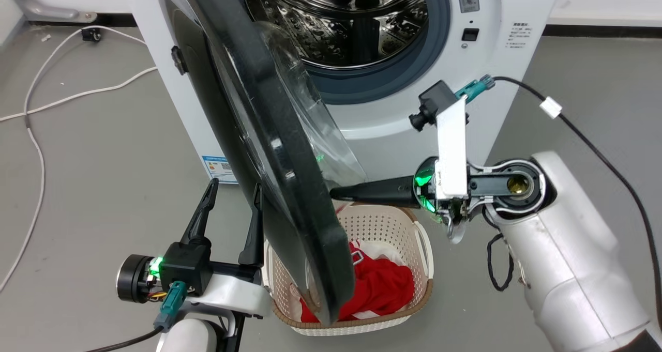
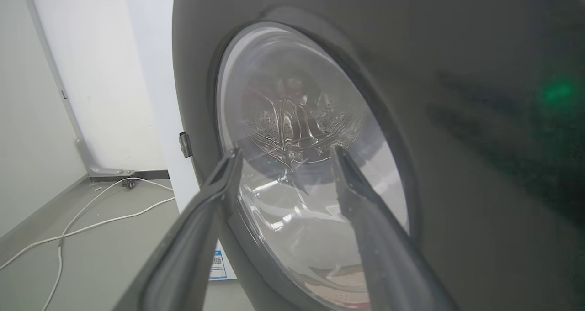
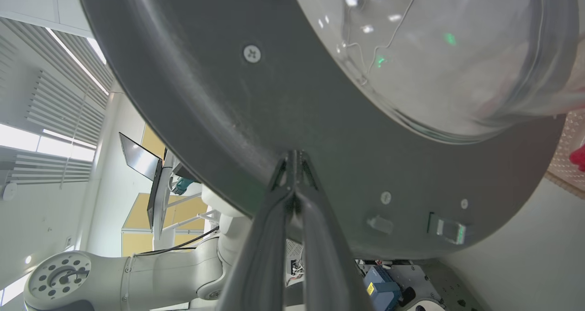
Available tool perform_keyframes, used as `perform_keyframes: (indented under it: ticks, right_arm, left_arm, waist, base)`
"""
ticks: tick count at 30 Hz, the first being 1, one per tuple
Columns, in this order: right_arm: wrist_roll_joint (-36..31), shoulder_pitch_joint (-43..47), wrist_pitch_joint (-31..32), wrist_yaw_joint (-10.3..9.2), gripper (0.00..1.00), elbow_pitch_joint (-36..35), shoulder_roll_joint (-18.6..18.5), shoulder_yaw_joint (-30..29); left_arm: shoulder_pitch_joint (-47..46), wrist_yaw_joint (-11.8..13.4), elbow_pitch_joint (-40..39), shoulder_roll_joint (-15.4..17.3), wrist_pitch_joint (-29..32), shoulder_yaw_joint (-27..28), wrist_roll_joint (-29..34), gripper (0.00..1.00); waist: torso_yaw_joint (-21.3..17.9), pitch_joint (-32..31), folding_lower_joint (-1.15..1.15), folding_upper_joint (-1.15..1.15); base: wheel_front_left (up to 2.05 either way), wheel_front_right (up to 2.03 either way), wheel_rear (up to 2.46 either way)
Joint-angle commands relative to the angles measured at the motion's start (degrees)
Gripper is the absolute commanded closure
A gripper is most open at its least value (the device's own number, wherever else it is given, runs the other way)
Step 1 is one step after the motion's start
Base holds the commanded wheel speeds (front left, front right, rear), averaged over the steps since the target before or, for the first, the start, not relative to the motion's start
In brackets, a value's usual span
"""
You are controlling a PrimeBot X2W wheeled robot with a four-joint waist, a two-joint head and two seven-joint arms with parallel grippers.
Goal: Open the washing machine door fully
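The washing machine (image 1: 393, 135) is taking up the upper middle of the head view, its steel drum (image 1: 341, 21) lying exposed. The washing machine door (image 1: 269, 150) is hanging partway open on its left-side hinge, swung out toward the robot and showing nearly edge-on, with its free rim over a laundry basket (image 1: 382, 223) holding a red garment (image 1: 382, 285).

The step in hand, as I judge it, is the push-out: the door is already unlatched and well off the opening, but it is not yet lying back fully.

The right arm is reaching in from the right with its forearm roughly level and its gripper pointing left at the door's inner face. The right gripper (image 1: 333, 192) is pinched closed on nothing, and in the right wrist view its joined tips (image 3: 292, 158) are appearing to press against the dark frame below the glass bowl (image 3: 457, 50).

The left gripper (image 1: 234, 186) is pointing roughly level just beside the door's outer face with its fingers (image 2: 228, 165) spread and empty (whether one is brushing the frame, I cannot tell).

The next move is probably calling for the right gripper to back away to the right, off the door, with the door staying where it is.
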Motion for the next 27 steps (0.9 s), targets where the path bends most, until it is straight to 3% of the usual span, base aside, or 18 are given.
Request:
perform_keyframes:
  ticks: [1,8,13,14,19,20,22,27]
  right_arm:
    - [0.06,1.08,-0.07,0.0,1.0,-0.43,0.44,0.31]
    - [-1.02,3.53,-5.88,0.0,1.0,-3.21,0.7,-0.53]
    - [-4.47,6.84,-19.31,0.0,1.0,-6.0,0.25,-6.48]
    - [-7.33,10.43,-30.78,0.0,1.0,-7.9,-0.71,-12.47]
    - [-10.13,17.94,-41.42,0.0,1.0,-11.41,-2.0,-18.48]
    - [-10.4,19.94,-43.22,0.0,0.82,-12.29,-1.89,-19.69]
    - [-11.52,23.59,-46.58,0.0,0.0,-14.14,-1.91,-21.53]
    - [-14.83,33.2,-55.8,0.0,0.0,-18.67,-0.73,-24.99]
  left_arm:
    - [0.22,-0.09,0.07,-0.04,-0.14,-0.09,-0.21,0.0]
    - [0.9,0.47,-0.04,-0.05,-0.15,-0.24,-0.69,0.0]
    - [1.14,0.86,-0.13,-0.06,-0.15,0.16,-0.95,0.0]
    - [1.66,1.06,-0.15,-0.05,-0.15,0.78,-1.14,0.0]
    - [2.52,0.97,0.09,-0.05,-0.15,1.73,-1.34,0.0]
    - [2.69,0.93,0.16,-0.04,-0.14,1.9,-1.27,0.0]
    - [2.99,0.91,0.17,-0.05,-0.14,2.27,-1.2,0.0]
    - [4.02,0.95,0.66,-0.05,-0.15,3.14,-1.32,0.0]
  waist:
    - [0.24,-0.11,0.01,0.0]
    - [0.76,-0.22,0.01,0.0]
    - [0.17,-0.32,0.01,0.0]
    - [-0.62,-0.72,0.01,0.0]
    - [-1.22,-1.51,0.01,0.0]
    - [-1.29,-1.69,0.01,0.0]
    - [-1.44,-2.0,0.01,0.0]
    - [-1.63,-3.56,0.01,0.0]
  base:
    - [0.0,0.0,0.0]
    - [0.0,0.0,0.0]
    - [0.0,0.0,0.0]
    - [0.0,0.0,0.0]
    - [0.0,0.0,0.0]
    - [0.0,0.0,0.0]
    - [0.0,0.0,0.0]
    - [0.0,0.0,0.0]
